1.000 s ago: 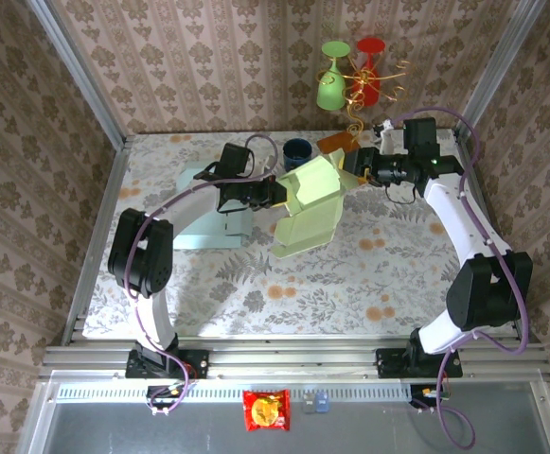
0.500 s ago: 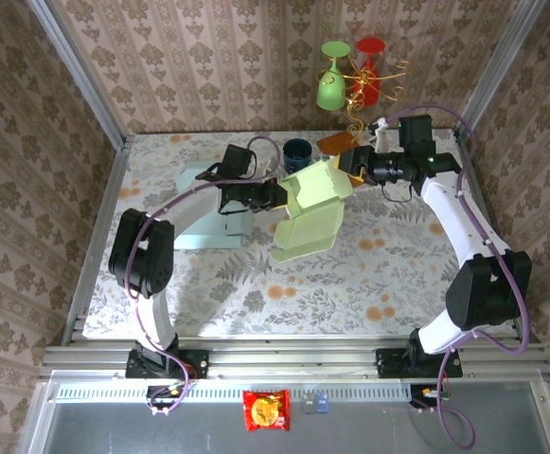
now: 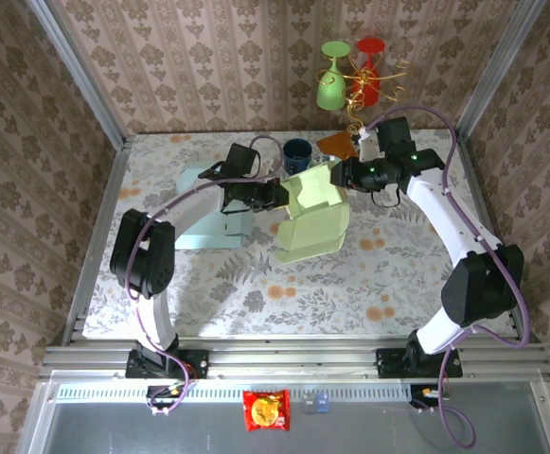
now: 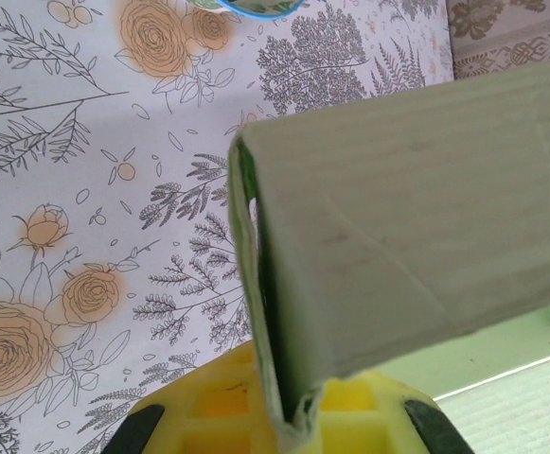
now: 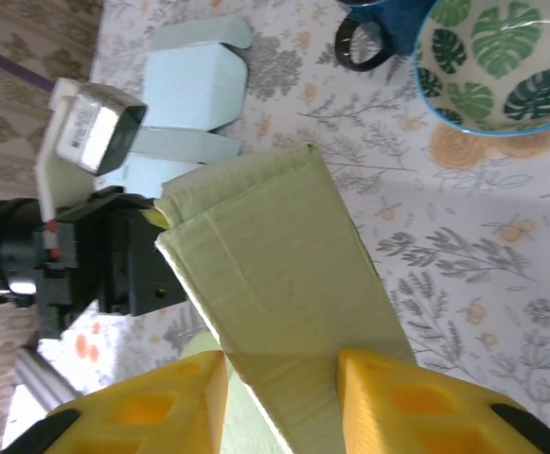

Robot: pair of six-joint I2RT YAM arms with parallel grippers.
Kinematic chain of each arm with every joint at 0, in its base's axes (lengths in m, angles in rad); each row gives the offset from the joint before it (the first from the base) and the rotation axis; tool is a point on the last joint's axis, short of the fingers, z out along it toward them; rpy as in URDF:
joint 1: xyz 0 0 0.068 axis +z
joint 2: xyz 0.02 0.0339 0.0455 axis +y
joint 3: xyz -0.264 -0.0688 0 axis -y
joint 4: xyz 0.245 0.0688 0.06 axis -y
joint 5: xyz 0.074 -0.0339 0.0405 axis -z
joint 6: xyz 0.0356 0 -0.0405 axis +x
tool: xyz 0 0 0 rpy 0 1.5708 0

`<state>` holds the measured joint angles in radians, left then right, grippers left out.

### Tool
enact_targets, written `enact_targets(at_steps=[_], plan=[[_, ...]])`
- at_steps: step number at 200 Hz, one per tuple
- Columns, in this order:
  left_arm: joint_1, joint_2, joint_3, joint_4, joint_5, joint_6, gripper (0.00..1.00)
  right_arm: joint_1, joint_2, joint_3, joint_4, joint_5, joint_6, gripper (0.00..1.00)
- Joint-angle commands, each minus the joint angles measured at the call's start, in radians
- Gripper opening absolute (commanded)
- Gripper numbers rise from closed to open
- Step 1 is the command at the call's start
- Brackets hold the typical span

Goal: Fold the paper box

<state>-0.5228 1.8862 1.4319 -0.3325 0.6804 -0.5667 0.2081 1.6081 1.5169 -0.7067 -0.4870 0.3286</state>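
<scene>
We see the green paper box (image 3: pixel 312 213) held up over the middle of the flowery table (image 3: pixel 256 293), just in front of the blue mug (image 3: pixel 296 151). Our left gripper (image 4: pixel 289 416) is pinched tight on the left edge of the box. Our right gripper (image 5: pixel 282 392) has its 2 yellow fingers (image 5: pixel 151 402) one on each side of the box's right flap, and we cannot tell if they squeeze it or just sit close.
</scene>
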Motion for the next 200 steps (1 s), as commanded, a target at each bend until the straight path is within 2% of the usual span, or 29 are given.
enact_targets(at_steps=[1,38,75,118,150,166,200], plan=[[-0.011,0.015,0.041,-0.022,0.007,0.034,0.0,0.042,0.029,0.049,-0.077,0.167,-0.049,0.35],[-0.019,0.014,0.042,-0.026,-0.001,0.035,0.0,0.117,0.064,0.097,-0.139,0.403,-0.062,0.31],[-0.028,0.017,0.049,-0.036,-0.009,0.037,0.0,0.176,0.088,0.114,-0.169,0.623,-0.062,0.19],[-0.046,0.02,0.069,-0.063,-0.03,0.037,0.0,0.244,0.115,0.13,-0.2,0.832,-0.05,0.0],[-0.055,0.022,0.077,-0.092,-0.073,0.027,0.0,0.252,0.124,0.126,-0.211,0.901,-0.033,0.0],[-0.058,0.022,0.077,-0.095,-0.076,0.028,0.0,0.249,0.127,0.12,-0.201,0.901,-0.051,0.09],[-0.06,0.019,0.078,-0.099,-0.075,0.031,0.0,0.234,0.13,0.116,-0.193,0.864,-0.076,0.16]])
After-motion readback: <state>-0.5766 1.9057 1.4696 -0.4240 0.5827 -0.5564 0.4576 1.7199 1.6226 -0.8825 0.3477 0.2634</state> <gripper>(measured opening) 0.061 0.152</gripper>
